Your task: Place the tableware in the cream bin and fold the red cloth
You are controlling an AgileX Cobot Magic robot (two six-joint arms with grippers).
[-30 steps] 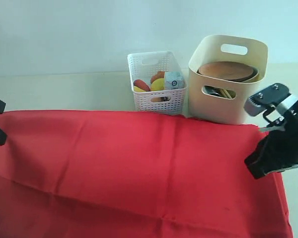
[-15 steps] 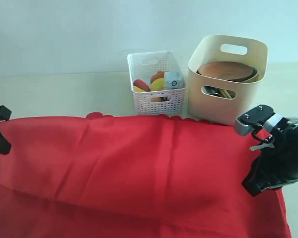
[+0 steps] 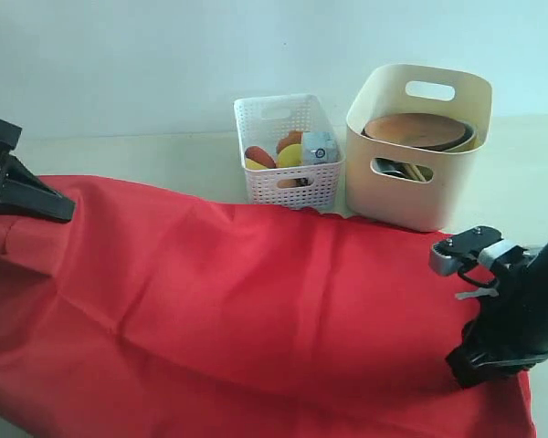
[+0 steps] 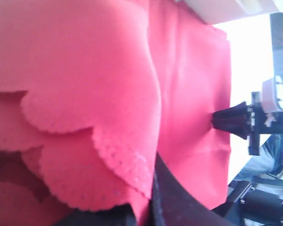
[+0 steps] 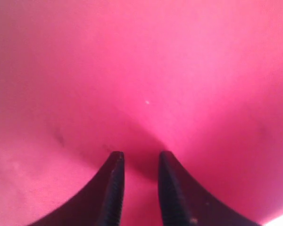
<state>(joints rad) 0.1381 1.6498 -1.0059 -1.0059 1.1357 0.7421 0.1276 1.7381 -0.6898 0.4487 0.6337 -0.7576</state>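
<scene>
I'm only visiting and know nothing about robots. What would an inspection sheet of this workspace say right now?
Surface: pale tabletop, largely covered by the red cloth.
Job's things: red cloth spread wide, its left side raised off the table; cream bin behind it holds a brown plate.
Clutter: white lattice basket beside the bin, holding food and a small carton.
Grippers: left gripper shut on the cloth's edge; right gripper low over the cloth, jaws slightly apart, nothing between them.
Cables: a thin pale wire or tie on the right arm's wrist.
Surroundings: plain pale wall.
</scene>
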